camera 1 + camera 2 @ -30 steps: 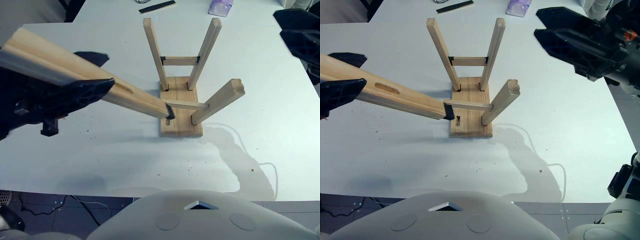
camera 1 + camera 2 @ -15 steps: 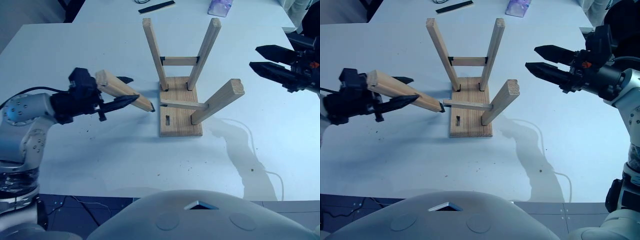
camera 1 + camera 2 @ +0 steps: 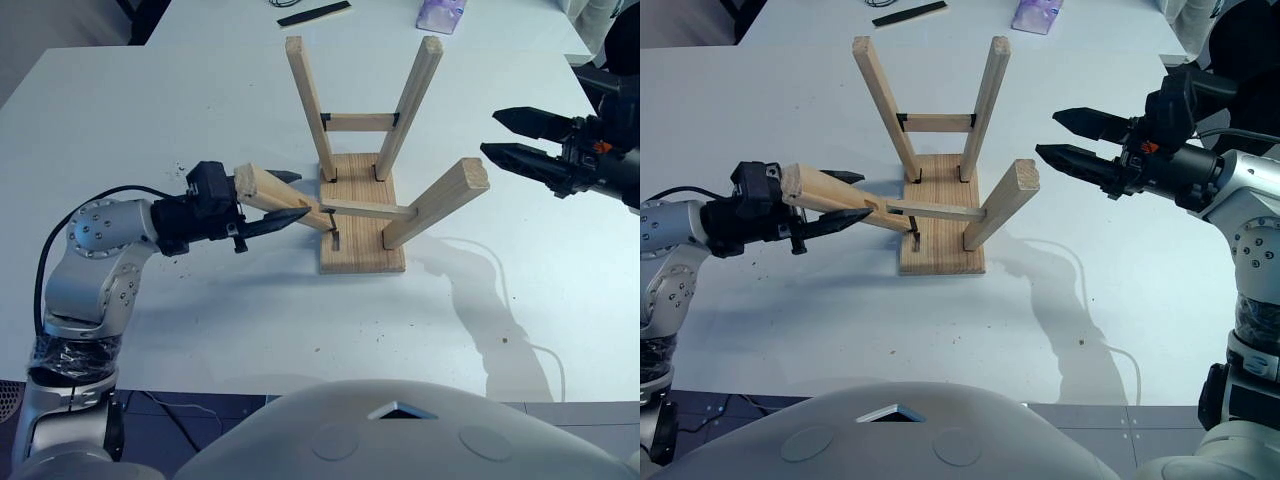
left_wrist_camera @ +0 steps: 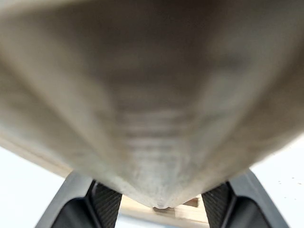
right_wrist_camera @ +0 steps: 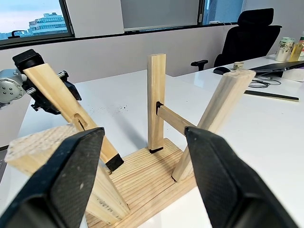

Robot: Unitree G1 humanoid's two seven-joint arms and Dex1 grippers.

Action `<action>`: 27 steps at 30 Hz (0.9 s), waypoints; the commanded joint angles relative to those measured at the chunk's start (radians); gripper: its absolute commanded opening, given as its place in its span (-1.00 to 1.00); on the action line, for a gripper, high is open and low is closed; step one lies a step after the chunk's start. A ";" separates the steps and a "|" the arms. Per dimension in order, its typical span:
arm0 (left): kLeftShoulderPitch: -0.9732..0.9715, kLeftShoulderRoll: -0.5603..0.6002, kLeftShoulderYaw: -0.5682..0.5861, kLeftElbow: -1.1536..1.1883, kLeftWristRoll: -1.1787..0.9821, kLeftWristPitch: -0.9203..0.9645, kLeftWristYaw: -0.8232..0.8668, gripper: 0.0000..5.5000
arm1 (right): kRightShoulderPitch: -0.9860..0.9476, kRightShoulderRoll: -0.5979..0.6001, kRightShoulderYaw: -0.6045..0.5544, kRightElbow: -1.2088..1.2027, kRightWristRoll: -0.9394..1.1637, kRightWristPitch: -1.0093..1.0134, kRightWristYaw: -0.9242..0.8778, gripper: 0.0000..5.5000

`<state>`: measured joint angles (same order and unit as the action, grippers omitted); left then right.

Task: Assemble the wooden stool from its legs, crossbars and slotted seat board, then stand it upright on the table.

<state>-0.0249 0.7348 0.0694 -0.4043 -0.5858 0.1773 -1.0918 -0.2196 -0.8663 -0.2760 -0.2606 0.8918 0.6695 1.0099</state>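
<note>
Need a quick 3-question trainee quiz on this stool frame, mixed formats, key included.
1. True or false: the right gripper is shut.
2. How many legs stand in the seat board with no gripper on them? A one, B three, C four.
3. Fill in: the left gripper is shut on a ___.
Key: 1 false, it is open and empty. 2 B, all three standing. 3 leg.
</note>
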 commanded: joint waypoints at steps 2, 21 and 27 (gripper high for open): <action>0.045 0.047 -0.040 -0.001 0.020 0.048 -0.040 -0.26 | 0.005 0.005 0.003 -0.025 -0.010 0.014 -0.012 0.13; -0.057 0.169 -0.226 0.143 0.025 0.268 -0.045 -0.25 | 0.043 0.039 0.025 -0.080 -0.021 0.007 -0.049 0.13; -0.123 0.163 -0.335 0.195 0.081 0.291 -0.030 -0.26 | 0.047 0.048 0.042 -0.094 -0.028 -0.002 -0.046 0.13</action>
<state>-0.2294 0.8702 -0.0863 -0.3195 -0.6959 0.3114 -1.1440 -0.1708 -0.8265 -0.2449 -0.3326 0.8795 0.6733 0.9601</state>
